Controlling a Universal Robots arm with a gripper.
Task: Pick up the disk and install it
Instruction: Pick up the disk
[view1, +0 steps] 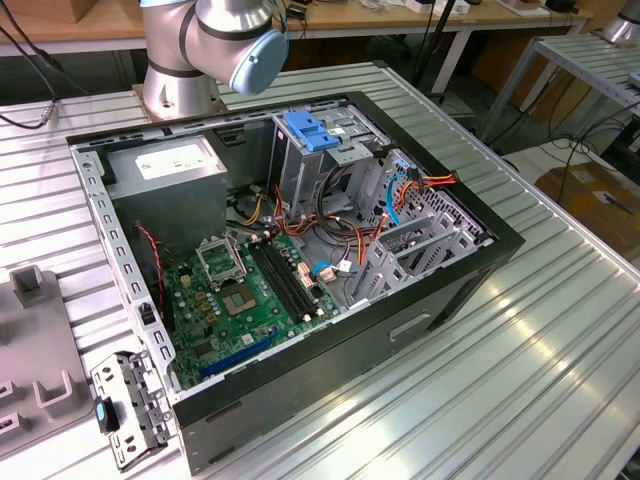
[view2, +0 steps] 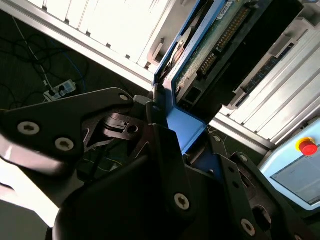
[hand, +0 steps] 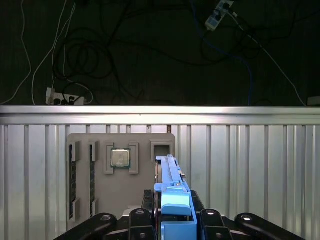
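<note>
Ribbed aluminium tabletop (view1: 560, 380) spanning the exterior view, glare at 4 o'clock. Wooden workbench (view1: 100, 25) at 12 o'clock, second slatted metal table (view1: 590, 60) at 2 o'clock, cardboard (view1: 600, 195) at 3 o'clock. In the first wrist view, dark floor (hand: 160, 30) with tangled cables (hand: 95, 65) and power strip (hand: 62, 98).

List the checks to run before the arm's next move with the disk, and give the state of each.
1. Grip on the disk: ok; in the first wrist view the gripper is shut on its blue rail.
2. Disk free of the grey tray: cannot tell; it hangs in front of the tray.
3. Computer case open: ok; its side is off.
4. Drive cage slot free: cannot tell.
5. Cables away from the cage: not ok; orange and red ones lie close beside it.
</note>
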